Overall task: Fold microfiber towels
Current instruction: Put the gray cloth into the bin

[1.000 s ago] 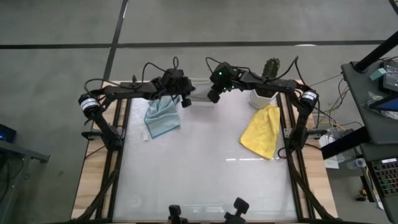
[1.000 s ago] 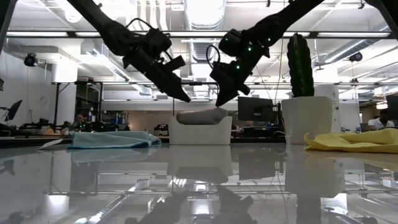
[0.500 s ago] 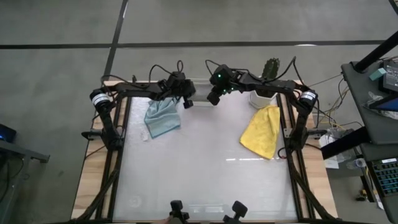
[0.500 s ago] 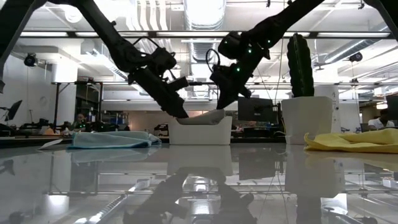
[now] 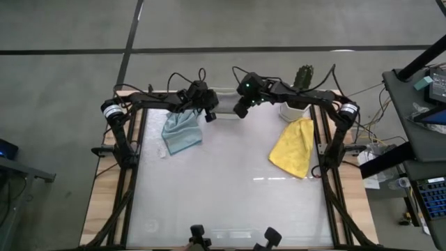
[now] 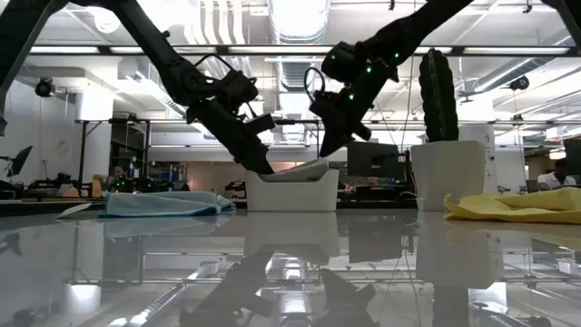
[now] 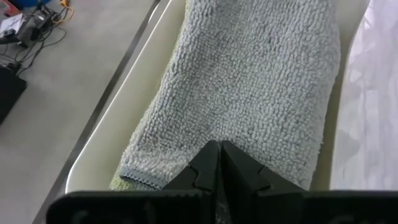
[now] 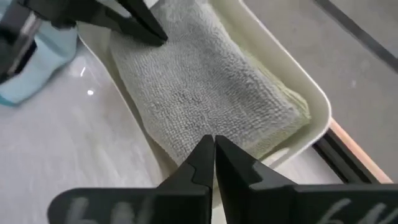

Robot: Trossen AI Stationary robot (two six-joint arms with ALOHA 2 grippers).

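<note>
A folded grey microfiber towel (image 7: 261,74) lies in the white tub (image 6: 290,195) at the table's far middle, on top of a green layer (image 8: 292,102). My left gripper (image 7: 217,144) is shut, its tip down on the grey towel (image 8: 199,81). My right gripper (image 8: 213,138) is shut too and stands just over the towel's other end (image 6: 313,165). A pale blue towel (image 5: 182,130) lies crumpled at the far left, and a yellow one (image 5: 294,145) lies at the right. My left gripper presses its shut fingertips (image 8: 160,37) on the grey towel's top face near one end (image 7: 214,134). It comes slanting down from the table's left side. The towel lies flat in the tub. My right gripper may touch the towel; I cannot tell.
A cactus in a white pot (image 6: 442,154) stands at the far right, close behind the yellow towel. The two arms lean toward each other over the tub. The glossy middle and near part of the table (image 5: 223,188) is bare.
My left gripper has come down into the tub until its shut tip rests on the grey towel, and it has held still since. My right gripper has stayed above the tub.
</note>
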